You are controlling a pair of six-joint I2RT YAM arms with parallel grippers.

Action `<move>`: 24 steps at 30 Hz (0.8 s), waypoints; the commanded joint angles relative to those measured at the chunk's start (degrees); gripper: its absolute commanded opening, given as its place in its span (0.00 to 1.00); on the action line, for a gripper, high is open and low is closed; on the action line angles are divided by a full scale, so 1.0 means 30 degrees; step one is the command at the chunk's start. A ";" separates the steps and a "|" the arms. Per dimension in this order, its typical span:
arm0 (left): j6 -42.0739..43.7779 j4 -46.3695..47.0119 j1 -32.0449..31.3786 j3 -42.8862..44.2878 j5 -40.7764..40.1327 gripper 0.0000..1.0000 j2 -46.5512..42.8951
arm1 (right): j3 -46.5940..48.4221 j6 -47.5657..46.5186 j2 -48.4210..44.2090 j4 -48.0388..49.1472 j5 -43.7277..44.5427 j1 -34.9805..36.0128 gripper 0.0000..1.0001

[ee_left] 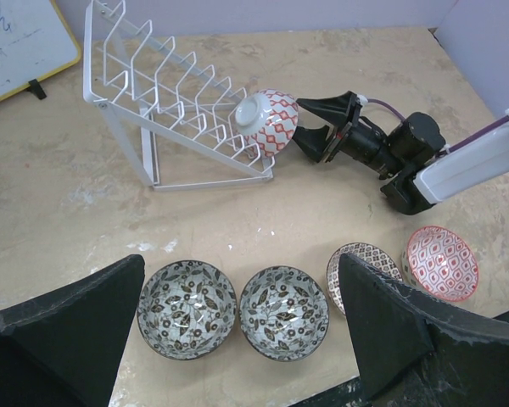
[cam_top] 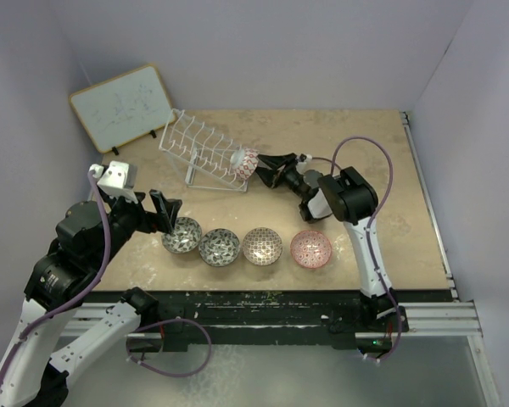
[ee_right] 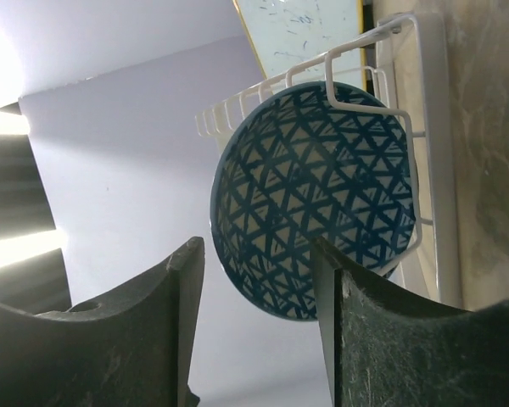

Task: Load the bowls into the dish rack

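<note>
One bowl [cam_top: 246, 163], blue-latticed inside and red-patterned outside, stood on edge in the end slot of the dish rack [cam_top: 195, 144] at upper centre. Just right of it the right gripper [cam_top: 264, 169] gaped with nothing between its fingers; whether the tips touched the bowl could not be told. Below, four bowls [cam_top: 262, 245] lay in a row on the table [cam_top: 390, 186]. At their left end the left gripper [cam_top: 167, 208] hovered wide open, empty.

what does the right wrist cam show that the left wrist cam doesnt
Only right wrist: the blue triangle-patterned inside of the racked bowl. Only left wrist: its red-patterned outside and a row of four bowls on the table. Both: that bowl, the dish rack, the whiteboard, the open right gripper.
</note>
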 commanded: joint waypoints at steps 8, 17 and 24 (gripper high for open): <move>-0.0392 0.0989 0.0073 0.0009 0.0167 0.99 -0.0133 | -0.0949 -0.0687 -0.1842 0.5233 -0.0438 -0.0448 0.62; -0.0248 0.0926 0.0073 0.0438 0.0013 0.99 -0.0204 | -0.3318 -0.3951 -0.5855 0.1653 -0.0458 -0.1319 0.64; -0.0035 0.0828 0.0073 0.0793 -0.0167 0.99 -0.0245 | -0.6676 -0.6634 -1.0230 -0.1183 0.0712 -0.1654 0.63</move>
